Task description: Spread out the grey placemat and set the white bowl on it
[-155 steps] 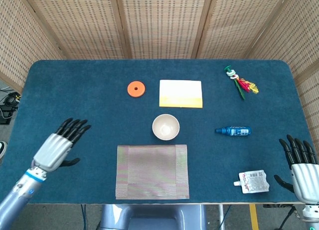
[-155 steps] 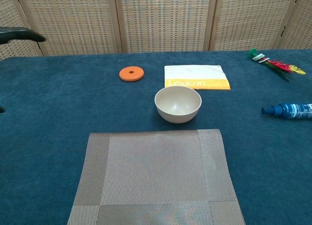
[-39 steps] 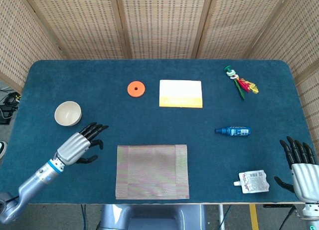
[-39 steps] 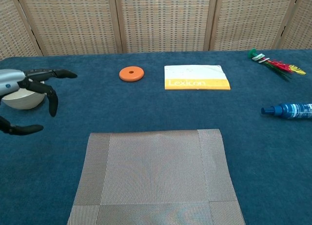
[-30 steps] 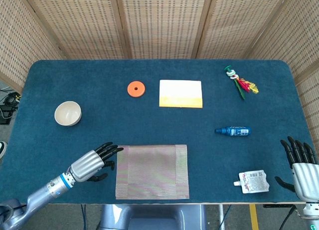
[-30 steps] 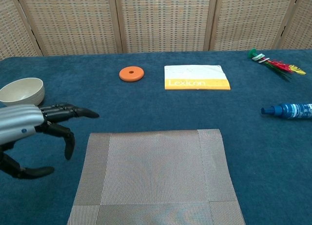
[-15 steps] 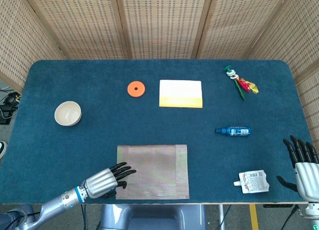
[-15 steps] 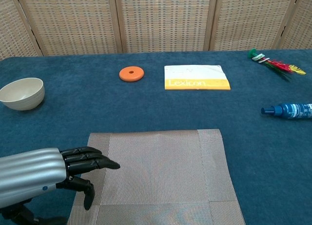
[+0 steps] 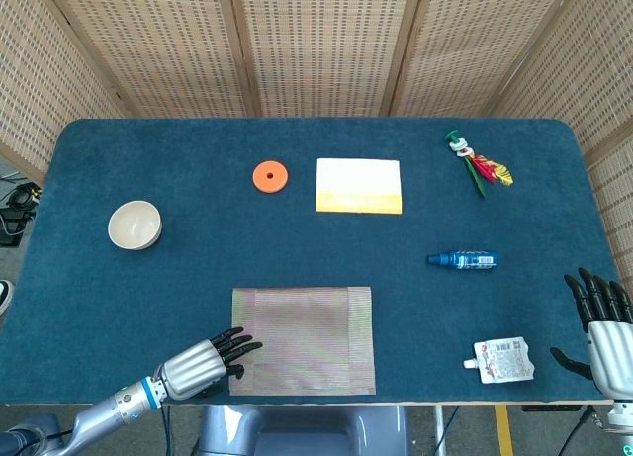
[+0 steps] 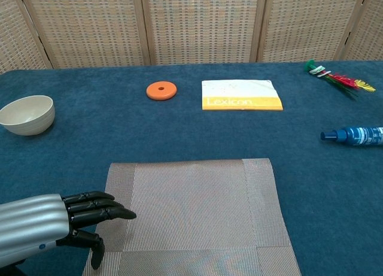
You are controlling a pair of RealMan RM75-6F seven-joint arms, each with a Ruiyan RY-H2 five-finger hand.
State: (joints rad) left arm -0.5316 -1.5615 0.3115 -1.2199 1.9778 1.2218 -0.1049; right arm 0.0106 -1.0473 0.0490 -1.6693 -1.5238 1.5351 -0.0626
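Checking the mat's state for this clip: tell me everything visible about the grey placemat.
The grey placemat is a woven-looking rectangle with a wider-weave border band around a finer centre. It lies flat and fully spread at the near middle of the blue table, its near edge close to the table's edge. The left hand reaches over its near-left corner, fingertips above the border; contact cannot be confirmed. Nothing rests on it.
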